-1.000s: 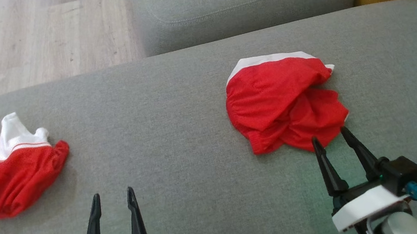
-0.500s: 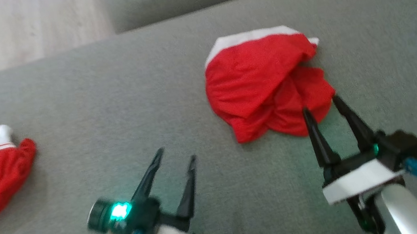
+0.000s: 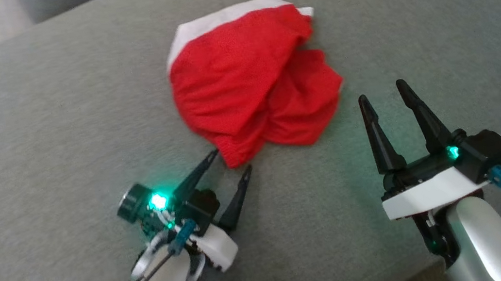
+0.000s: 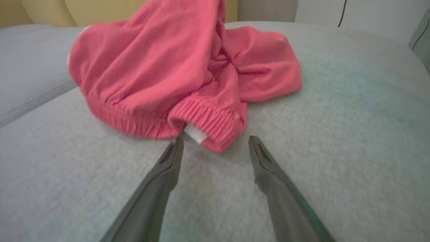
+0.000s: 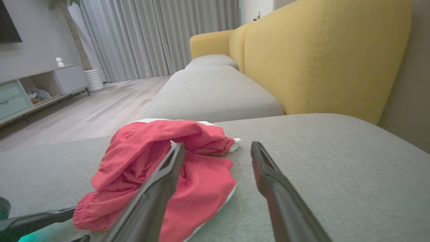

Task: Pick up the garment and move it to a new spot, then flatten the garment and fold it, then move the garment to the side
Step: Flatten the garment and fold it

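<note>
Nearest the robot, the left gripper (image 3: 232, 160) is seen low over the grey sofa seat (image 3: 35, 141), its fingers spread apart and nothing clamped between them. In the left wrist view, the left gripper (image 4: 216, 139) is aimed at the gathered elastic waistband (image 4: 208, 117) of the garment (image 4: 151, 67). The near end of that band, with a small white label (image 4: 196, 134), lies just ahead of the gap between the fingertips. One fingertip is at the fabric's edge; whether it touches cannot be told.

The right gripper (image 3: 382, 90) is likewise found with its fingers apart and empty, just beside the garment's right edge and clear of it. In the right wrist view the right gripper (image 5: 217, 145) is pointed towards the right part of the garment (image 5: 201, 181).

The red garment (image 3: 246, 72) is found crumpled in a heap on the seat between the two grippers and beyond them. A white trim (image 3: 223, 16) is noted along its far edge.

Further off, a second grey cushion (image 5: 211, 90), a yellow backrest (image 5: 319, 60), a wooden floor (image 5: 100, 111) and grey curtains (image 5: 161, 33) are recorded.
</note>
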Robot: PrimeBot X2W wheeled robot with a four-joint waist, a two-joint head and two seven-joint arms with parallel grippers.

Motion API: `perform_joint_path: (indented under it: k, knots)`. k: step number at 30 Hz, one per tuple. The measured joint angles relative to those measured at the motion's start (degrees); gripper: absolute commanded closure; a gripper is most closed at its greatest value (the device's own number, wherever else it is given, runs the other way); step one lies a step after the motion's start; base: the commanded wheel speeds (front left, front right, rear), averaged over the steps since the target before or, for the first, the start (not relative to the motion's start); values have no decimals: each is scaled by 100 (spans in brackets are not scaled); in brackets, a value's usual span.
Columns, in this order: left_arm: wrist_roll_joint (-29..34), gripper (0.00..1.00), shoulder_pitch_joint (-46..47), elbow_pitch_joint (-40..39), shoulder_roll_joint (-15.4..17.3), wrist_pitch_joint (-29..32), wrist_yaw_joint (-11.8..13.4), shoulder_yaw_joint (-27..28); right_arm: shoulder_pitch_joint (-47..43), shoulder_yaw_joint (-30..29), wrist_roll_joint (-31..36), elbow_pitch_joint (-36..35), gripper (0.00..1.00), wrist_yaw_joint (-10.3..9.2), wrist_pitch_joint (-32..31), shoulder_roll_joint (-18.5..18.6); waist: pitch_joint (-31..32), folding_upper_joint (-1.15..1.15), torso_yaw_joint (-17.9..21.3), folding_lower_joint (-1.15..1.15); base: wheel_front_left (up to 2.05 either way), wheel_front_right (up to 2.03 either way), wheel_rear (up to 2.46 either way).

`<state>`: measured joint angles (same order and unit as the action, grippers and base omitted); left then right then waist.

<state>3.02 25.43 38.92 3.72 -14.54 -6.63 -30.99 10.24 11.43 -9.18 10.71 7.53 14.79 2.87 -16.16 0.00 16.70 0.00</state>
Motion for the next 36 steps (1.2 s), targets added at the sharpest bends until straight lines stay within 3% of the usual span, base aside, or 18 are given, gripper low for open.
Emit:
perform_joint_path:
  k: [2, 3, 5, 9, 13, 17, 19, 22, 27, 28, 30, 36]
  knots:
    - [0, 0, 92, -120, 42, 0, 0, -69, -2, -5, 0, 3, 0, 0, 0, 0, -79, 0, 130, 0, 0, 0, 0]
    - [0, 21, 92, -120, 42, 0, 0, -69, -2, -5, 0, 3, 0, 0, 0, 0, -79, 0, 130, 0, 0, 0, 0]
    - [-2, 100, 114, -358, 82, 0, -1, -156, -2, -24, -1, 7, 0, 0, 0, 0, -138, 0, 218, 0, 0, 0, 0]
    - [-167, 100, 106, -969, 129, 0, -49, -490, -4, -47, -1, 35, 0, 0, 0, -1, -102, 0, 249, 0, 0, 0, 0]
    - [-505, 100, 116, -2095, 125, 0, -67, -732, -12, -23, -1, 38, 0, 0, 0, -1, 30, 0, 174, 0, 0, 0, 0]
    - [-1062, 100, 272, -3319, 120, -11, -96, -747, -38, -7, 0, 67, 0, 0, 0, -1, 202, 0, 84, -1, 0, 0, 0]
    - [-1295, 100, 411, -3534, 121, -19, -94, -565, -54, 4, 0, 85, 0, 0, 0, -1, 309, 0, 54, -1, 0, 0, 0]
    - [-1573, 100, 467, -3199, 142, -16, -51, -209, -101, 24, 0, 98, 0, 0, 0, 0, 448, 0, 8, -1, 0, 0, 0]
    - [-2364, 100, 299, -1368, 71, 386, 12, 14, -163, 93, 1, 109, 0, 0, 0, 0, 443, 0, -31, 0, 0, 0, 0]
    - [-2447, 74, 270, -1105, 54, 380, 4, 1, -162, 93, 2, 109, 0, 0, 0, 0, 421, 0, -36, -1, 0, 0, 0]
    - [-2651, 0, 236, -691, 9, 288, -2, -30, -162, 88, 4, 110, 0, 0, 0, 0, 379, 0, -55, -1, 0, 0, 0]
    - [-2973, 0, 218, -426, -74, 34, -53, -294, -159, 42, 19, 120, 0, 0, 0, 0, 318, 0, -219, 0, 0, 0, 0]
